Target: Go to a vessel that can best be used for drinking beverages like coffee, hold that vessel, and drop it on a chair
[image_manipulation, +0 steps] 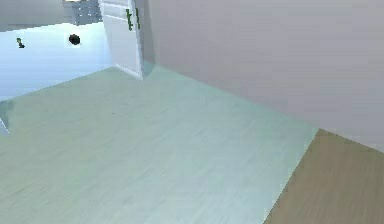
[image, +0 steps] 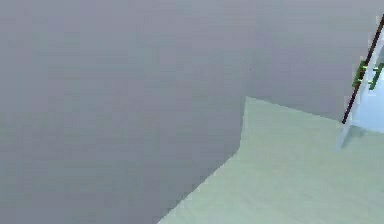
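Plainly, you are at the searching stage. Judging by these views, none of the three steps is done: the drinking vessel is not yet reached or held, and nothing has been dropped on a chair.

Nearest you, the pale green-white plank floor [image_manipulation: 150, 140] spreads across the arm side view. At five o'clock it meets a patch of brown wooden floor [image_manipulation: 340, 185].

In the forward view a plain grey wall [image: 110, 90] stands close ahead from nine to twelve o'clock. I judge you will have to turn before driving on. At three o'clock there, a white upright panel with a dark edge and small green marks [image: 365, 85] is cut off by the frame, and what it belongs to is hard to say.

Farther out in the arm side view, a white panelled door [image_manipulation: 122, 35] stands at eleven o'clock against the pinkish-grey wall [image_manipulation: 270, 50]. Beyond it, at ten o'clock, a pale blue-white surface [image_manipulation: 40, 65] shows a small dark round blob [image_manipulation: 74, 40]. It is too small to name, so you cannot yet tell where the drinking vessel stands. You cannot tell the gripper's state either.
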